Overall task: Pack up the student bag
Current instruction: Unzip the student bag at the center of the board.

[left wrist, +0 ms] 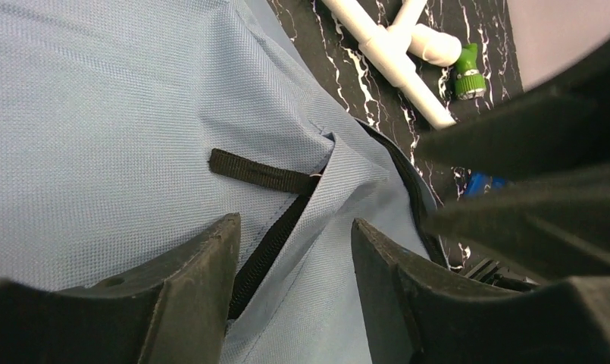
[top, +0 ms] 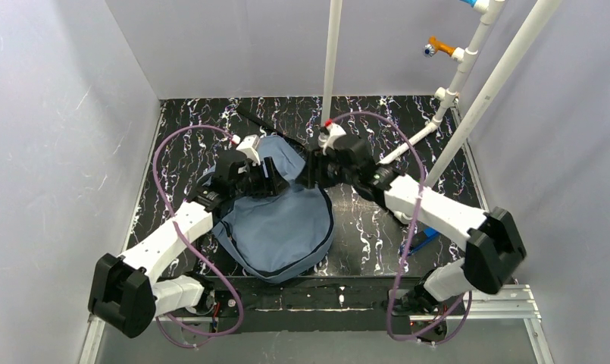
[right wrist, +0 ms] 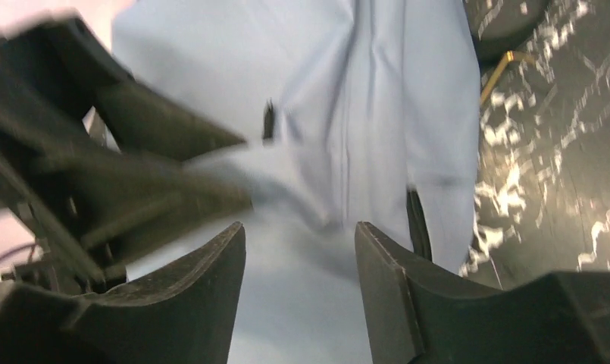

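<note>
Slate-blue woven student bag [top: 275, 227], rumpled, under wedge-shaped black left fingers [left wrist: 188, 288] and right fingers [right wrist: 199, 296], all parted, empty

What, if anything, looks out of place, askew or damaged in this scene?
Nothing looks spilled or damaged. The soft slate-blue fabric backpack lies slumped flat on the black marbled table, its far end rumpled into folds beneath the left gripper and right gripper.

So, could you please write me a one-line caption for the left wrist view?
Left gripper open over the student bag, black zipper running between its fingers, white pipe beyond.
</note>
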`<state>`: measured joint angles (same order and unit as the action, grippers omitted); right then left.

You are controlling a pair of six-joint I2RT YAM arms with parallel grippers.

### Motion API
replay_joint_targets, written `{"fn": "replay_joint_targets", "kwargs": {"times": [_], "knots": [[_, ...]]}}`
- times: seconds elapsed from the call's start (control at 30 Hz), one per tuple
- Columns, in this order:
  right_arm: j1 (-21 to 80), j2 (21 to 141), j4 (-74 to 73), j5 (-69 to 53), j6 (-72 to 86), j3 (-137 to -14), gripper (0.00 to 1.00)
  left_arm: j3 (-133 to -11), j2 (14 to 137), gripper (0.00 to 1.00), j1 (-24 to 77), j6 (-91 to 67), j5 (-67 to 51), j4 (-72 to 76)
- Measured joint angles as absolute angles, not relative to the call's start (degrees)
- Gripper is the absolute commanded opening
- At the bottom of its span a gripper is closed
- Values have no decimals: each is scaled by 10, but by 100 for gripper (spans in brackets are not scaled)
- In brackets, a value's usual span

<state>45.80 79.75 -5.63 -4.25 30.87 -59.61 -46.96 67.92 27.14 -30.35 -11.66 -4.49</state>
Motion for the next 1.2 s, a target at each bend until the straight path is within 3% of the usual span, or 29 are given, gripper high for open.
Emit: {"fn": "replay_joint_targets", "kwargs": {"times": [0.1,0.2,0.3,0.37,0.6,0.73,0.8,0.93,1.07,1.2], "knots": [[455,866,-61,-48,303,-680,62,-445,656,56,273,-309,-111,-24],[455,928,-65,-63,294,-755,53,-443,655,50,273,-314,-111,-20],[458,974,-65,-84,287,-797,31,-443,651,43,272,-317,-109,-26],[463,984,-74,-89,282,-794,22,-443,649,35,272,-321,-101,-34],[501,922,26,-29,261,-631,1,-449,648,33,271,-335,-84,-71],[505,902,81,1,252,-577,1,-449,649,32,270,-336,-91,-74],[505,901,106,9,250,-561,10,-449,651,32,268,-336,-95,-73],[504,901,109,12,251,-559,36,-450,656,17,263,-331,-109,-70],[499,902,54,-5,253,-596,45,-458,668,7,258,-321,-121,-78],[495,907,-3,-34,234,-654,47,-458,668,6,255,-314,-125,-82]]}}
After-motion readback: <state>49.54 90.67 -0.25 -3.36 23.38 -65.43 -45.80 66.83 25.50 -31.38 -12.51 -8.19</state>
